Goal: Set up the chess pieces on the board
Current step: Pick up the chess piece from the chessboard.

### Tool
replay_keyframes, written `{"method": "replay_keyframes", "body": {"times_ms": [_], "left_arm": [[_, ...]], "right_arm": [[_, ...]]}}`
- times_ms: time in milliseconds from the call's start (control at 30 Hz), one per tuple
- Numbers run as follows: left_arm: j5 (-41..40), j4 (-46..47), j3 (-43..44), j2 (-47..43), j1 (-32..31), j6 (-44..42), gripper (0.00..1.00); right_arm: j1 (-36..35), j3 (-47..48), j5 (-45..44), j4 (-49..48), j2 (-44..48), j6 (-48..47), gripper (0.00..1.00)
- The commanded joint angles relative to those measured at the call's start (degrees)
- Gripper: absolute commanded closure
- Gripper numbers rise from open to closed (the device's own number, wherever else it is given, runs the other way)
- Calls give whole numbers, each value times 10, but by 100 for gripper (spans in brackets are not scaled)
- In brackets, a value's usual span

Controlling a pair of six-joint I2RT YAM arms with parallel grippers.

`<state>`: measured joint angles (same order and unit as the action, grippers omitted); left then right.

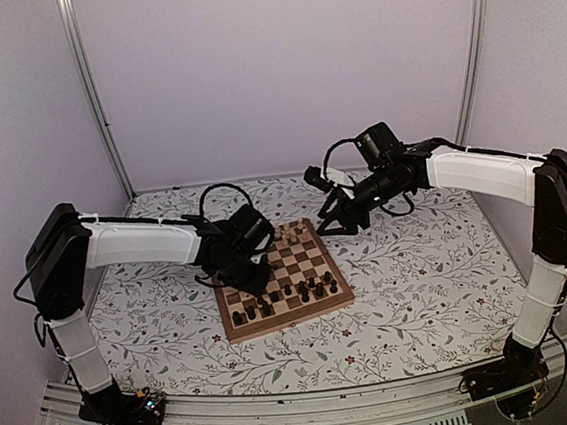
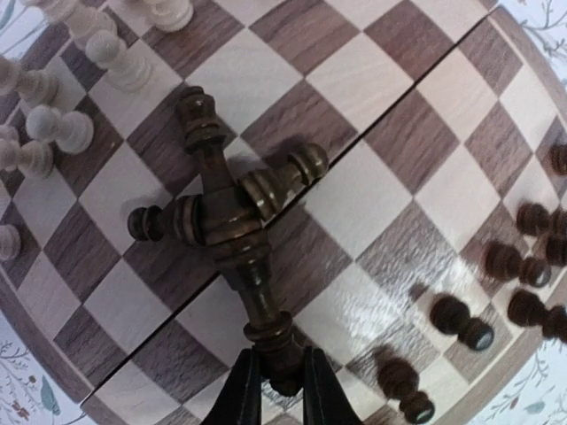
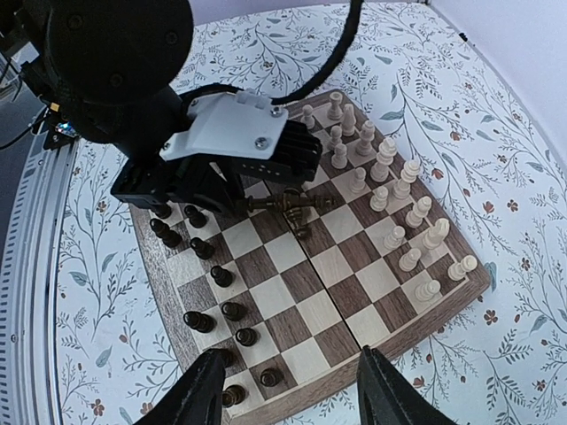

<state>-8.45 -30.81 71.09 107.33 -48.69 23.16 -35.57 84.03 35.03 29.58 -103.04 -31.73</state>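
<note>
The board (image 1: 294,322) lies mid-table. In the left wrist view the board (image 2: 381,80) carries pale pieces (image 2: 53,128) at the upper left and dark pieces (image 2: 523,266) at the right. My left gripper (image 2: 280,361) is shut on the end of a long dark brown piece (image 2: 235,221), which lies flat across another dark piece near the board's middle. In the top view the left gripper (image 1: 259,267) is over the board's left part. My right gripper (image 3: 297,390) is open and empty, high over the board's rim (image 3: 391,339). It sees the held piece (image 3: 292,205), pale pieces (image 3: 399,204) and dark pieces (image 3: 213,274).
The floral table cover (image 1: 422,290) surrounds the board. The left arm's wrist (image 3: 221,142) hangs over the board's far side in the right wrist view. The right gripper (image 1: 336,219) sits just beyond the board's far right corner. Walls enclose the back and sides.
</note>
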Motion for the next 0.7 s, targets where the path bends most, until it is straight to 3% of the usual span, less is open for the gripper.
{"method": "replay_keyframes", "body": {"times_ms": [0,133,300,667], "left_arm": [[5,4,-43,-49,12,-67,93],[20,69,-91,-79,25,-111,99],[53,172,-151,-128,35,-159,100],[124,254,-181,-191,35,-211,100]], "right_arm": [[2,14,15,8,-13,4,46],[2,19,25,6,-24,15,47],[2,34,41,2,-41,46,47],[2,152,162,21,-152,164,46]]}}
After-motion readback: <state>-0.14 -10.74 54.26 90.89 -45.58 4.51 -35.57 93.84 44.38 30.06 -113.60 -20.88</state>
